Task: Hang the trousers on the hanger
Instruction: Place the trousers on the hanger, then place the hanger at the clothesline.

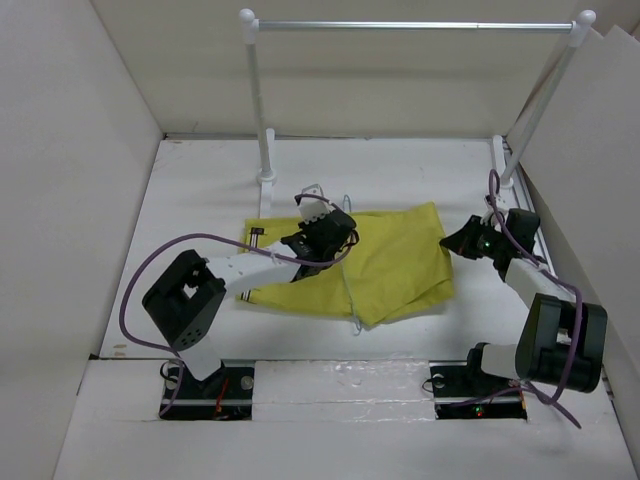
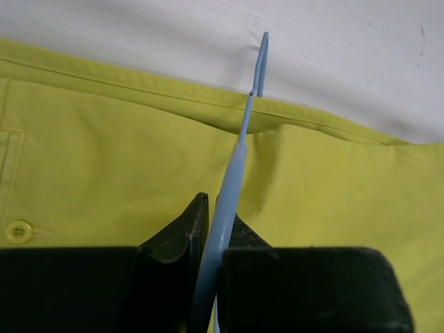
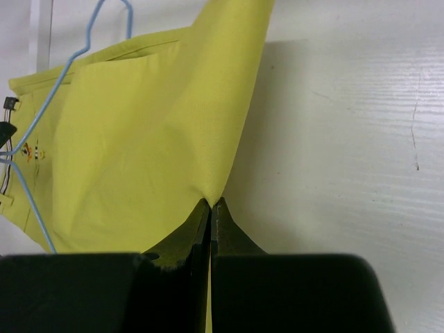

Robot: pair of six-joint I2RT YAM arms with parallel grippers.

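The mustard-yellow trousers [image 1: 390, 265] lie folded on the white table, waistband end at the left. The pale blue wire hanger [image 1: 350, 285] runs across them, one shoulder end poking past their far edge. My left gripper [image 1: 318, 232] is shut on the hanger wire [image 2: 232, 180] above the fabric [image 2: 104, 173]. My right gripper [image 1: 452, 240] is shut on the right edge of the trousers [image 3: 152, 139], pinching the cloth between its tips. The hanger also shows at the left of the right wrist view [image 3: 41, 111].
A white-posted rail with a metal bar [image 1: 410, 25] stands at the back of the table. White walls close in left and right. The rail's feet [image 1: 266, 178] sit just behind the trousers.
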